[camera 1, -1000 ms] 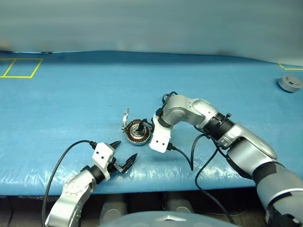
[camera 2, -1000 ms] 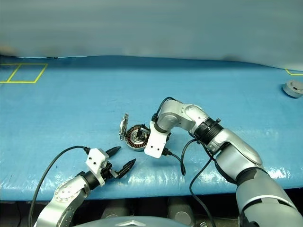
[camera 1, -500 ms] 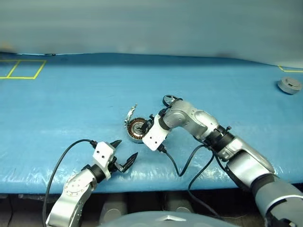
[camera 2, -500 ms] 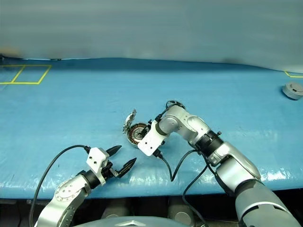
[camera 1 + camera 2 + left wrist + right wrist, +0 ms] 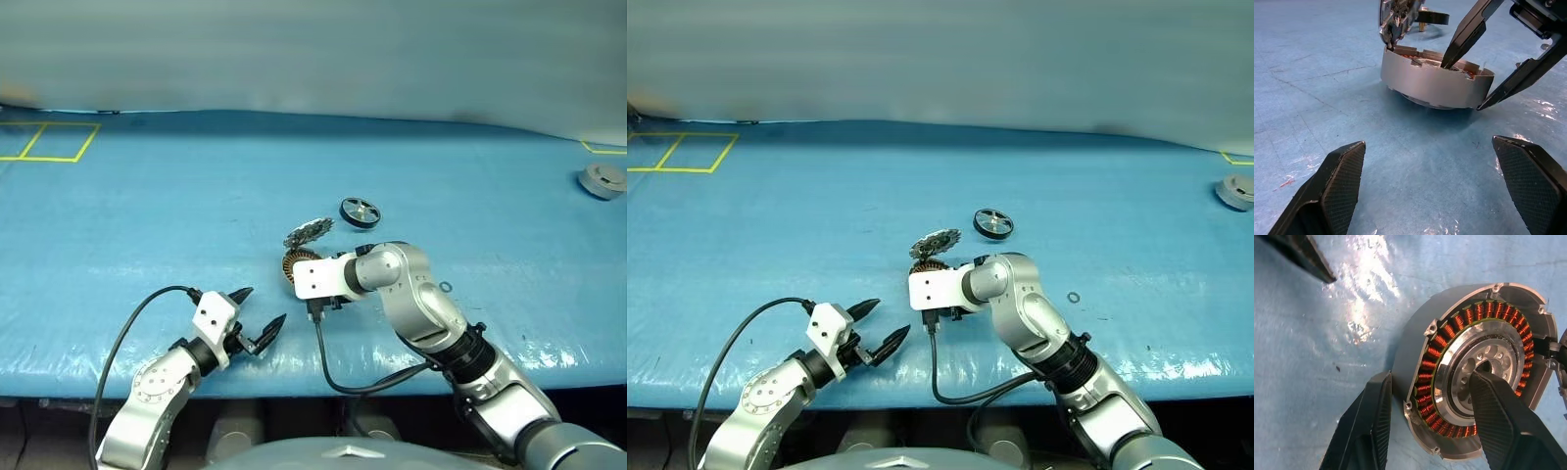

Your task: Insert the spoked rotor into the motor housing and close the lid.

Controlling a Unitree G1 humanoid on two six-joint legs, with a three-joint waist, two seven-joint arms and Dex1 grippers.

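While the round shallow silver metal motor housing (image 5: 1474, 377) sits on the blue-covered desk (image 5: 147, 196) near its front edge, the right end effector (image 5: 1427, 421) straddles the housing's wall: one black finger (image 5: 1498, 416) reaches down into the grey centre, the other (image 5: 1369, 426) stands outside the silver shell, touching or just beside it. So the right end effector grips the housing wall, or comes very close to it; from the left wrist view the inner finger tip dips among the windings while the outer one meets the shell's lower edge. A ring of copper-brown windings (image 5: 1437, 350) runs around the pale hub with its small holes.

Hinged to the housing's far rim, the thin round silver-grey metal lid (image 5: 308, 232) stands raised and tilted, open, its underside showing toothed detail. Beyond it and a little to the right, the small spoked rotor (image 5: 360, 211), a black-rimmed wheel with silver-grey spokes, lies flat on the desk, apart from the housing.

Nearer the front edge and to the left, the left end effector (image 5: 255, 321) hovers with its two black fingers spread wide and nothing between them, pointing toward the housing.

A grey round flanged part (image 5: 601, 179) rests far off at the right edge. A small ring (image 5: 1074, 297) lies on the desk right of the right arm. Yellow tape squares (image 5: 49, 142) mark the far left corner.
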